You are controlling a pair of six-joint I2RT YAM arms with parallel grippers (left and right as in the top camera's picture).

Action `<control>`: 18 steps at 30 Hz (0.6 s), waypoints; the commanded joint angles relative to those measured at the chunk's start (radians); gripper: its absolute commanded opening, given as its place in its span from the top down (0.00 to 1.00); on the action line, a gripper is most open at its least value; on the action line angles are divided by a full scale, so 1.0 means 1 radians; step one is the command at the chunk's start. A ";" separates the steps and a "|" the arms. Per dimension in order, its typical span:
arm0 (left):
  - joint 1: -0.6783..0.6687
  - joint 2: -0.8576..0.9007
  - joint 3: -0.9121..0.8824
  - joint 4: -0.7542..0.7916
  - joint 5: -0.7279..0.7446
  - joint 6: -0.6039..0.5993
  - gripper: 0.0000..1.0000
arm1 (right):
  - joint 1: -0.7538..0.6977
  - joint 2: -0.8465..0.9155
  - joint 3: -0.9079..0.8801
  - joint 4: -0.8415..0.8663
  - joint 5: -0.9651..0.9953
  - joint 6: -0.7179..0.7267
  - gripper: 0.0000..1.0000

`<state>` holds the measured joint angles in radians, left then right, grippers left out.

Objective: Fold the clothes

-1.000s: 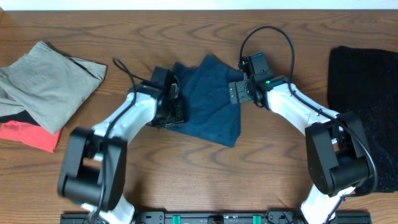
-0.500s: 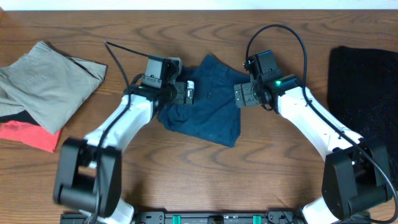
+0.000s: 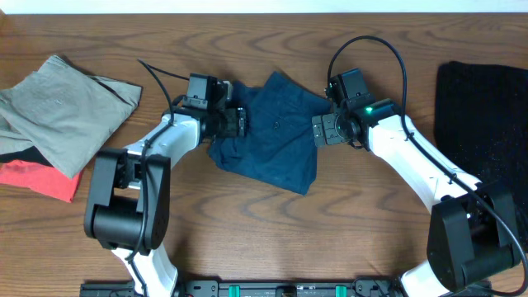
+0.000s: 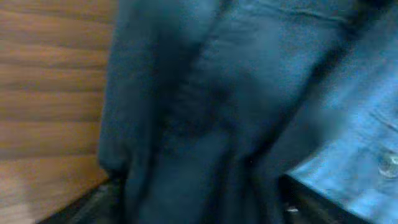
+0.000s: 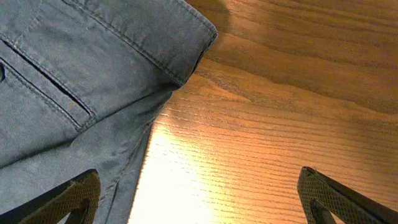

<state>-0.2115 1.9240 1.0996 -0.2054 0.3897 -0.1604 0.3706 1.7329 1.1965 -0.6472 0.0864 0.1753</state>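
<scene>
The navy-blue garment (image 3: pixel 276 136) lies crumpled at the table's middle. My left gripper (image 3: pixel 233 122) is at its left edge. In the left wrist view (image 4: pixel 193 205) the jaws stand wide apart, with a thick dark fold of the garment (image 4: pixel 205 112) bunched between them. A small button (image 4: pixel 388 163) shows at the right. My right gripper (image 3: pixel 322 129) hovers at the garment's right edge. It is open and empty (image 5: pixel 199 199) over bare wood, with the garment's seamed hem and pocket slit (image 5: pixel 74 81) at the left.
A grey-khaki garment (image 3: pixel 58 115) lies at the far left on top of a coral-red one (image 3: pixel 41 180). A speckled black garment (image 3: pixel 487 148) lies at the far right. Black cables loop above both wrists.
My left gripper has moved up from the garment's lower left to its upper left edge and turned. My right gripper has shifted slightly right. The garment's left side has bunched up.
</scene>
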 commanded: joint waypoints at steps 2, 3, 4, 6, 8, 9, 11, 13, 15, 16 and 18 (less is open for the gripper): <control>-0.056 0.075 -0.042 -0.033 0.140 0.000 0.54 | 0.003 -0.013 0.016 -0.006 0.010 0.011 0.01; -0.063 0.071 -0.042 -0.026 0.142 0.030 0.72 | 0.003 -0.013 0.016 -0.009 0.010 0.011 0.01; -0.064 0.066 -0.042 -0.020 0.142 0.053 0.94 | 0.003 -0.013 0.016 -0.013 0.010 0.011 0.01; -0.058 0.050 -0.035 -0.021 0.138 0.056 0.94 | 0.003 -0.013 0.016 -0.022 0.011 0.011 0.01; -0.035 0.014 -0.021 -0.024 0.138 0.056 0.94 | 0.003 -0.013 0.016 -0.032 0.011 0.011 0.01; -0.021 -0.006 -0.014 -0.024 0.138 0.056 0.94 | 0.003 -0.013 0.016 -0.037 0.011 0.011 0.01; 0.019 -0.062 0.002 -0.024 0.117 0.056 0.94 | 0.002 -0.013 0.016 -0.045 0.011 0.011 0.01; 0.068 -0.128 0.020 -0.025 0.053 0.055 0.94 | 0.002 -0.013 0.016 -0.049 0.011 0.011 0.01; 0.125 -0.199 0.040 -0.025 -0.045 0.055 0.94 | 0.002 -0.013 0.016 -0.053 0.011 0.011 0.01; 0.154 -0.232 0.049 -0.024 -0.095 0.056 0.94 | 0.002 -0.013 0.016 -0.053 0.011 0.011 0.01; 0.222 -0.299 0.068 -0.019 -0.199 0.056 0.94 | 0.002 -0.013 0.016 -0.053 0.011 0.011 0.01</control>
<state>-0.0719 1.7340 1.1030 -0.2367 0.3824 -0.1215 0.3706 1.7329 1.1965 -0.6968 0.0868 0.1753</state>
